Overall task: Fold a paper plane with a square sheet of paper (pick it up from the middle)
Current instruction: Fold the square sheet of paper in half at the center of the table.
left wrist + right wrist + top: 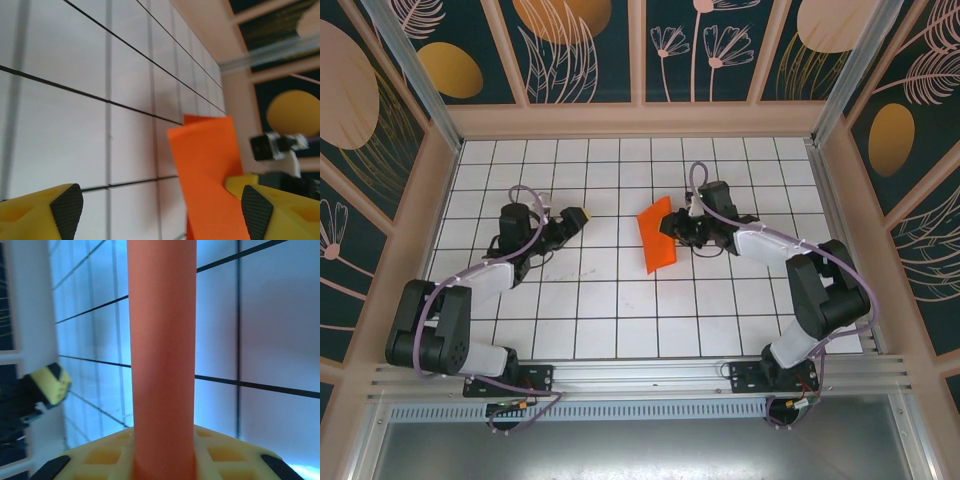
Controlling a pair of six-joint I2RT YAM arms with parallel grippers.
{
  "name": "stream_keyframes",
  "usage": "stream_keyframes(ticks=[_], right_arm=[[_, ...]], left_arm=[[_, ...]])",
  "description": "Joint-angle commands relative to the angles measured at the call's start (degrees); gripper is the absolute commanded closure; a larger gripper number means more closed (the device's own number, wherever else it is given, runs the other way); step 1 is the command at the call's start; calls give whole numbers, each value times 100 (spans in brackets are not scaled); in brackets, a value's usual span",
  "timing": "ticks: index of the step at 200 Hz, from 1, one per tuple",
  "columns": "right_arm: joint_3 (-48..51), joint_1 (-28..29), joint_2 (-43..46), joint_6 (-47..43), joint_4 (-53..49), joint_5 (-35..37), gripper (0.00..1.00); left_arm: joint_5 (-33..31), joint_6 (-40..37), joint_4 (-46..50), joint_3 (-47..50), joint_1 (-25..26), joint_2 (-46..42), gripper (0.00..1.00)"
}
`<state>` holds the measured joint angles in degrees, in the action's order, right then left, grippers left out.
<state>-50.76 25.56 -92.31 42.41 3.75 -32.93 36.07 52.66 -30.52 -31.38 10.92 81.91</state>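
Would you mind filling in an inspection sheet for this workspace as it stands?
Surface: white gridded table, flat.
Job's things: square sheet of paper, orange, curved and partly lifted mid-table; not yet plane-shaped.
Clutter: nothing seen.
Grippers: left gripper open, apart from the paper; right gripper partly open around the paper's right side.
Cables: purple cables looped along both arms, off the paper.
Surroundings: leaf-patterned walls; metal rail at the near edge.
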Motion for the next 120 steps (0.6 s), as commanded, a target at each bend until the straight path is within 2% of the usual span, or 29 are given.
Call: stream_keyframes(ticks=[1,37,79,101,120], right_arm=[[269,-98,-33,657,1295,-851,70],[552,-264,-234,1131,2014,-1222,67],[752,-412,-453,1730,2767,-1512,66],[763,-426,-571,1929,3009,-1623,65],[736,-437,-646,2025,3117,-1675,65]], left_arm=[[611,631,-1047,54,287,307,16],[805,1085,-1550,-279,758,913,22],[902,1789,-2481,-558,1145,1596,39],[844,1844,-2485,-780,1271,1985,46],[794,1909,-2462,-917,1325,2189,48]])
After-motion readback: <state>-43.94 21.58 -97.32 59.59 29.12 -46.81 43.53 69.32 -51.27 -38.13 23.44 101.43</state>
